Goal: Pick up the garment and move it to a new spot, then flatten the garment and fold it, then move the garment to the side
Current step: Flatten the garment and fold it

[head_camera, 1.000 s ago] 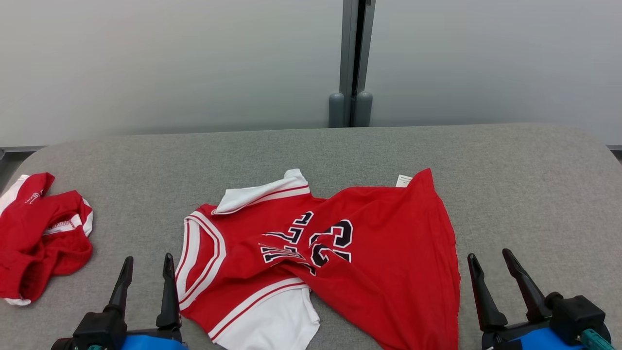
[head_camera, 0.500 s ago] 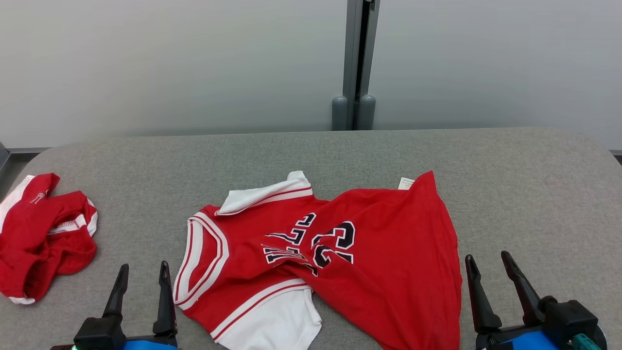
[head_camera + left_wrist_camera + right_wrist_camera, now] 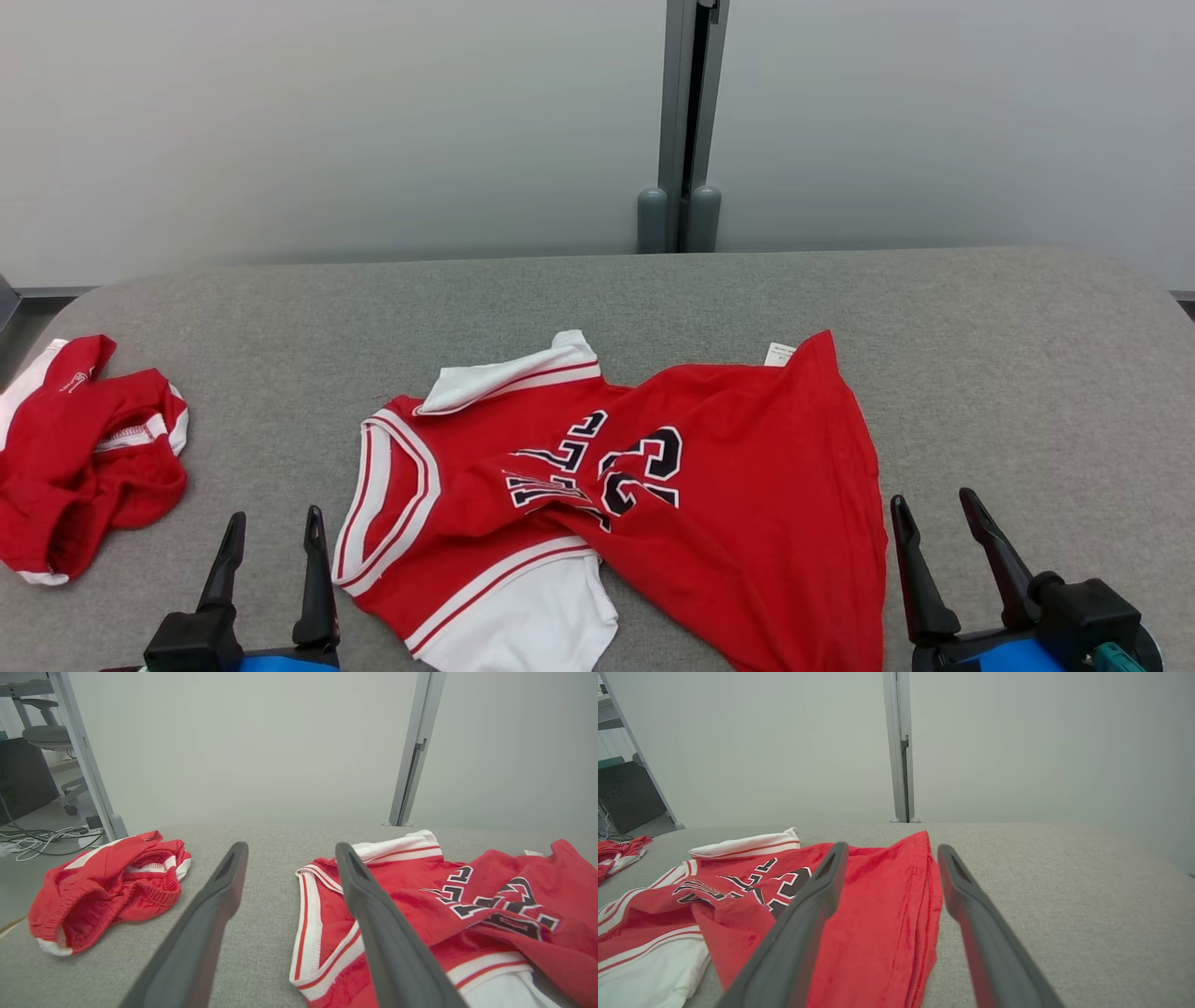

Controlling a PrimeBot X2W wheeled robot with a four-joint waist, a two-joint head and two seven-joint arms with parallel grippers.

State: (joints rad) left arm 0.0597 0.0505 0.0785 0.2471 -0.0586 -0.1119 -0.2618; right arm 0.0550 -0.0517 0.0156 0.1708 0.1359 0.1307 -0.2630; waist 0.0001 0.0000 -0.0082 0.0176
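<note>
Garment (image 3: 728,504): a red jersey with white trim and dark numerals is lying crumpled on the grey counter (image 3: 1027,355), at about the middle and close to the near edge. The neckline is pointing toward the robot's left. One white sleeve is sticking out on the far side and another is spreading at the near side. The red body is folding over itself and fanning out to the right, with a small white label (image 3: 777,353) showing at its far corner.

A second red piece (image 3: 84,457) with white trim is sitting bunched at the counter's left end, well apart from the garment.

Left claw (image 3: 274,516): it is hovering with fingers apart and empty, just beside the neckline, between the two red pieces. Right claw (image 3: 933,499): it is hovering with fingers apart and empty, just beside the garment's right edge.

A grey post (image 3: 686,121) is standing against the pale wall (image 3: 280,121) behind the counter.

The left wrist view is showing an office chair (image 3: 44,732) and floor cables (image 3: 42,835) beyond the counter's left end. The right wrist view is showing the garment's stitched edge running up between its own fingers, with one finger over red cloth and the other over bare counter.
</note>
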